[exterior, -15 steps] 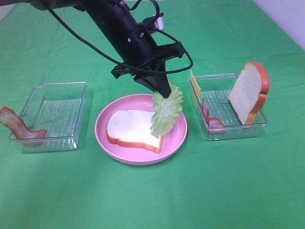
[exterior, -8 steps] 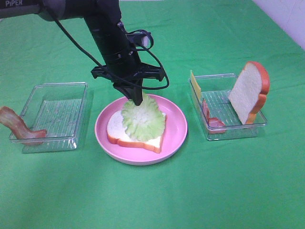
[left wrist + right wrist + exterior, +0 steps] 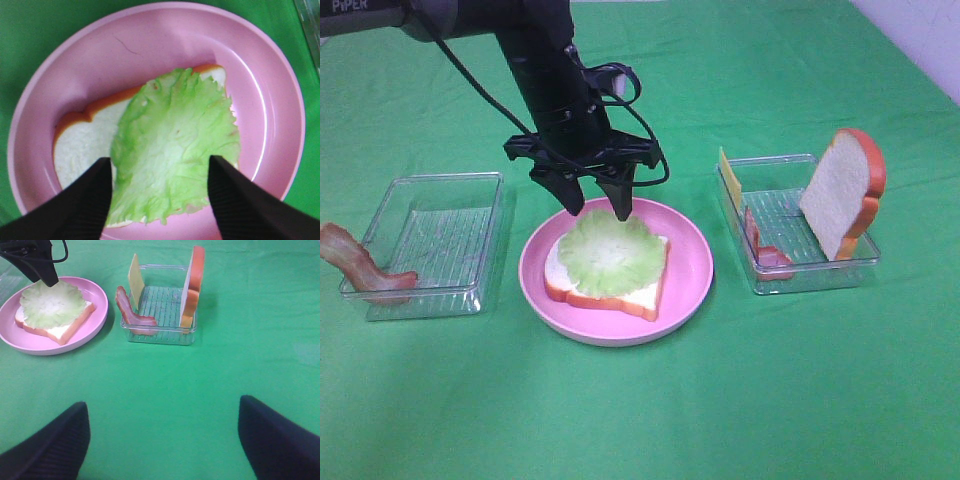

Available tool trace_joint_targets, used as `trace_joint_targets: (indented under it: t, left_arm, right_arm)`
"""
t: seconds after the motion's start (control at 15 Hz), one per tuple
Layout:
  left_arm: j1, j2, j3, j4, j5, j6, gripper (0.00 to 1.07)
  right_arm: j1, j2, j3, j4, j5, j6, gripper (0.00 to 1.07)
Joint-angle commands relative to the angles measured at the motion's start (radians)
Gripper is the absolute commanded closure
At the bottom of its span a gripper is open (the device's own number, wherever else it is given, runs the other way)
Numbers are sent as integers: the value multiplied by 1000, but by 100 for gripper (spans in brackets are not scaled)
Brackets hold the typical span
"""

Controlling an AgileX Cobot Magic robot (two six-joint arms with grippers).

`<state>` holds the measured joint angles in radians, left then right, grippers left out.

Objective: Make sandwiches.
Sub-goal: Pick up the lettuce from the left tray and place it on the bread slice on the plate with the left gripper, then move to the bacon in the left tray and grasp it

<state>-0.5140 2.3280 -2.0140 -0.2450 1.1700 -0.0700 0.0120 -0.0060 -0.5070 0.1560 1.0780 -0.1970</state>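
Starting at the far left of the overhead view, a reddish bacon strip (image 3: 358, 263) is draped over the outer wall of a clear plastic tray (image 3: 470, 185), one end inside and the other out over the green cloth (image 3: 640, 420). Next comes the round pink plate (image 3: 692, 272), holding a white bread slice (image 3: 620, 295) with an orange-brown crust lying flat. A pale green lettuce leaf (image 3: 605, 250) is spread flat on top of that slice and covers most of it. The left gripper (image 3: 599, 211) hangs over the far edge of the leaf with its fingers (image 3: 85, 200) spread wide and clamped on nothing; whether the tips touch the lettuce cannot be told. Right of the plate stands a second clear tray (image 3: 790, 280). A yellow cheese slice (image 3: 728, 172) stands upright at its left wall, with a second reddish strip (image 3: 760, 248) curled just beside it, and a second bread slice (image 3: 842, 190) leans on edge against the right wall. The right gripper (image 3: 162, 440), seen only in its own wrist view, hovers over bare cloth well apart from that tray, its two fingers wide apart and empty.
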Motion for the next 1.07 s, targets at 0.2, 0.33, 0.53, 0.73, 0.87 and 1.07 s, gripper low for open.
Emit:
trace_joint_targets:
  t: [0.2, 0.33, 0.53, 0.73, 0.87, 1.07]
  left_arm:
    - [5, -64, -127, 167, 112, -81, 35]
    - [17, -109, -128, 276, 112, -96, 35]
    - [61, -150, -120, 253, 112, -116, 35]
    - [170, -298, 35, 218, 112, -116, 35]
    - [217, -388, 137, 220, 112, -116, 35]
    - [342, -617, 399, 230, 112, -135, 35]
  right_arm:
    - [-1, -11, 2, 3, -8, -1, 30]
    - [-1, -11, 2, 4, -8, -1, 30]
    - [-1, -11, 2, 4, -8, -1, 30]
    - [-1, -11, 2, 4, -8, -1, 30]
    - [-1, -11, 2, 4, -8, -1, 30]
    - [-1, -11, 2, 4, -8, -1, 30]
